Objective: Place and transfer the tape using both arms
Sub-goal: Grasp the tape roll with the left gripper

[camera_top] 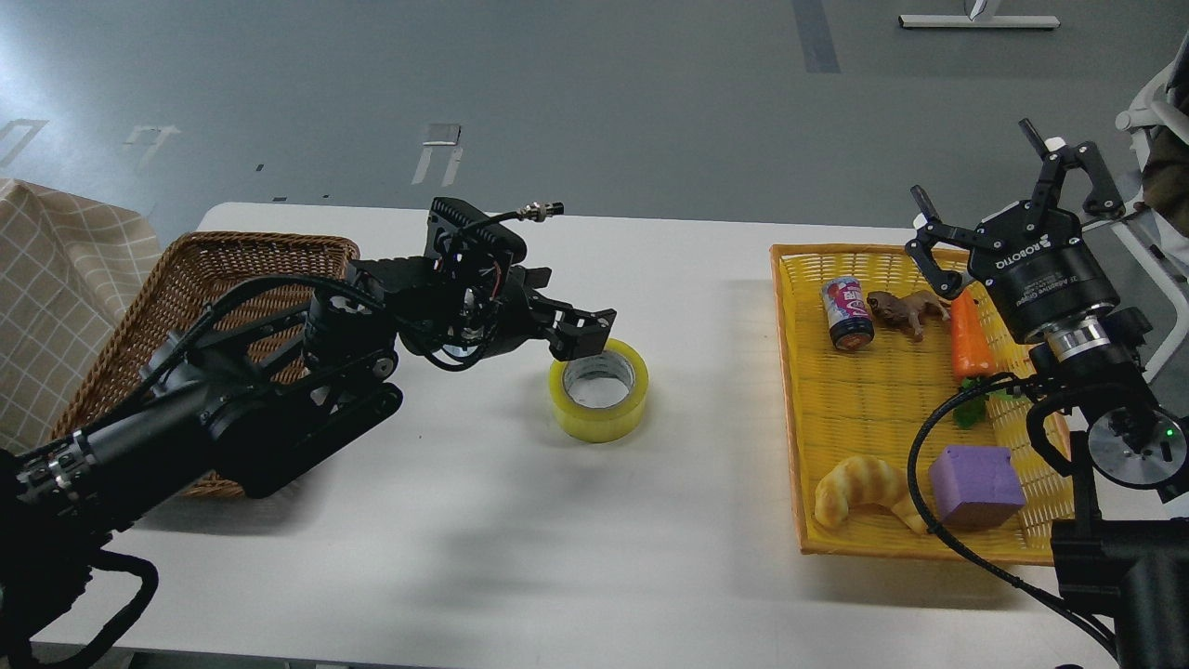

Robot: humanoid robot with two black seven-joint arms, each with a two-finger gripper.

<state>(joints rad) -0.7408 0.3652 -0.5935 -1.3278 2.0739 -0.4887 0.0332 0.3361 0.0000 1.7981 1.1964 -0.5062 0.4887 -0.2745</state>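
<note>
The yellow tape roll [599,398] lies flat on the white table [520,520], its grey core facing up. My left gripper [578,328] has its fingers spread open, and its tips are still above the roll, short of its rim. It holds nothing. My right gripper [999,206] is open and empty, held up over the far right corner of the yellow basket [873,409], well away from the tape.
The yellow basket holds a drink can [846,314], a brown toy animal [906,309], a carrot [969,341], a croissant [864,490] and a purple block [976,485]. A brown wicker basket [200,297] stands at the table's left, under my left arm.
</note>
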